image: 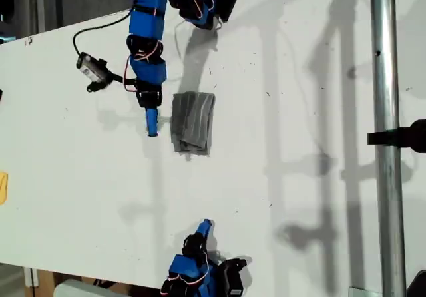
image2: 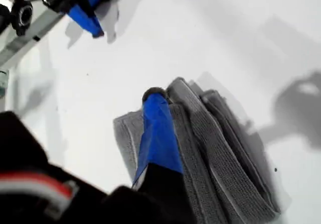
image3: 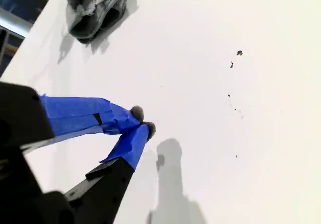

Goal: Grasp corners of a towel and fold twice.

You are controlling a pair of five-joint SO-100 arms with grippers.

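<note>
Exterior view: towel (image: pixel 193 122) folded small on the white table (image: pixel 299 177), one arm beside it, the other well apart.

Towel lies as a compact grey striped bundle left of centre in the upper half of the exterior view; layered folds show along its edges, individual corners cannot be told apart. My first gripper (image: pixel 152 125) hangs just beside the bundle's left edge in the exterior view, tip down near the table. First wrist view shows its blue-taped finger (image2: pixel 158 128) over the towel (image2: pixel 220 148); only one finger is seen, so I cannot tell how its jaws stand. My second gripper (image: pixel 204 228) sits at the bottom of the exterior view, well apart from the towel. Second wrist view: its fingertips (image3: pixel 136 114) meet, jaws closed on nothing, above bare table, towel (image3: pixel 95 8) far off.
</note>
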